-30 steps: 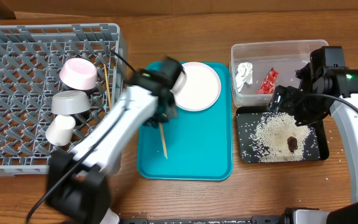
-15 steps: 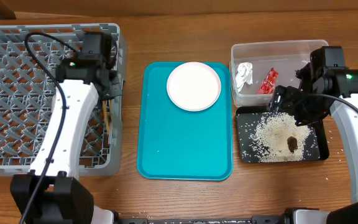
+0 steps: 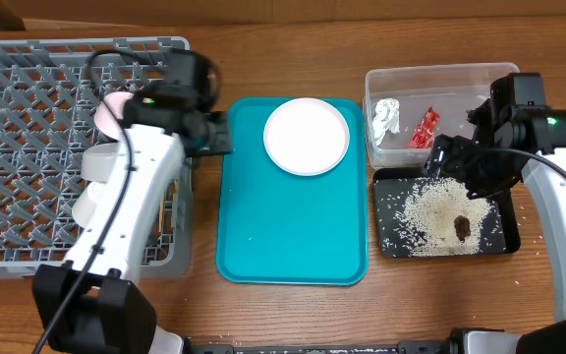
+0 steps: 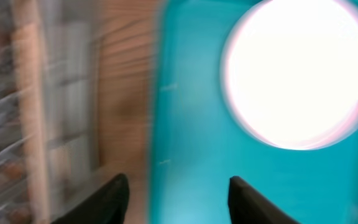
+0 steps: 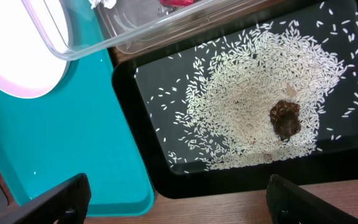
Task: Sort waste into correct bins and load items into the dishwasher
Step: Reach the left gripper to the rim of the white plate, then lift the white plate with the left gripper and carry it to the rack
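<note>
My left gripper [image 3: 218, 141] hangs open and empty over the left edge of the teal tray [image 3: 293, 236], beside the dishwasher rack [image 3: 28, 79]. In the blurred left wrist view its fingertips [image 4: 114, 196] frame teal tray [image 4: 191, 124], with the white plate [image 4: 300, 71] ahead. The plate [image 3: 306, 136] lies on the tray's far end. A pink bowl [image 3: 112, 106], a grey bowl [image 3: 96, 163], a white cup [image 3: 84, 208] and two chopsticks [image 3: 162, 214] sit in the rack, partly under my left arm. My right gripper [image 3: 455, 162] stands open over the black tray [image 3: 499, 241].
The clear tub [image 3: 460, 84] holds a white tissue [image 3: 386, 118] and a red wrapper [image 3: 424, 128]. Rice [image 5: 260, 87] and a brown lump [image 5: 284, 118] lie in the black tray [image 5: 142, 174]. My right gripper [image 5: 179, 205] is over that tray's far edge, next to the clear tub.
My left arm swung from over the rack back to the right, to the teal tray's edge, and its jaws opened. The right arm stayed still.
</note>
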### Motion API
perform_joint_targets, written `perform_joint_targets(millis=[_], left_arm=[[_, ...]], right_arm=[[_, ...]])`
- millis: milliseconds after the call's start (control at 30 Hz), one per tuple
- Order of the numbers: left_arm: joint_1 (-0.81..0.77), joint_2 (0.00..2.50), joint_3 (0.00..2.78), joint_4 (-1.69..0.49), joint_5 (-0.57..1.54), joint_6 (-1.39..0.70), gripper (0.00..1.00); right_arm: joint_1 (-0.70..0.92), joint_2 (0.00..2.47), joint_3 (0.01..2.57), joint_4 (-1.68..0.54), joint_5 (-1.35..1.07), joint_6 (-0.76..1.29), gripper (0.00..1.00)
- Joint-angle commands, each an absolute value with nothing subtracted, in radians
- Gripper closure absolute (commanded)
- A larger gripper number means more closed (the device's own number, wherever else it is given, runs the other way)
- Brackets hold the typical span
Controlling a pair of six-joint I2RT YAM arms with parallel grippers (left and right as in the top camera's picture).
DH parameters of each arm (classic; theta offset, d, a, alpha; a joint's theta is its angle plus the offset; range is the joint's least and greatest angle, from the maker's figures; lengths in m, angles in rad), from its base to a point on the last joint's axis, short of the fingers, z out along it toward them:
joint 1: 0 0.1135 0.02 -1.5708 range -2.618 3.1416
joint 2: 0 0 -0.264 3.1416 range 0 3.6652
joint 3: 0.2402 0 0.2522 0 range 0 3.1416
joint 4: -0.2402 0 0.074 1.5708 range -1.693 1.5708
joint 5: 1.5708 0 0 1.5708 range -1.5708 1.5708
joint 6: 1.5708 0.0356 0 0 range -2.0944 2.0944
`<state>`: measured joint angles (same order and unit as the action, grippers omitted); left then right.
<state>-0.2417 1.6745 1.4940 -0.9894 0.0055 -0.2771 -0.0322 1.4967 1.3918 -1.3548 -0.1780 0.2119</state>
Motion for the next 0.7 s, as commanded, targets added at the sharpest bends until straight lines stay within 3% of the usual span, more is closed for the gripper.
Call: perform_joint_targets(millis=[0, 300, 500, 667], left_arm=[[-0.361, 1.691, 1.501, -0.924, 0.036, -0.249, 0.4], [-0.597, 1.871, 1.501, -0.737, -0.008, -0.112, 0.25], [-0.635, 2.025, 1.501, -0.706, -0.015, -0.04, 0.24], [-0.63, 2.083, 1.501, -0.73, -0.014, -0.041, 0.31]], right_arm=[[-0.033, 1.485, 1.417, -1.352, -0.173, 0.208, 0.08], [-0.033, 1.485, 1.417, -1.352, -0.173, 0.208, 0.08], [-0.033, 1.485, 1.417, -1.353, -0.173, 0.208, 0.08], [-0.033, 1.485, 1.417, -1.357, -0.173, 0.208, 0.08]])
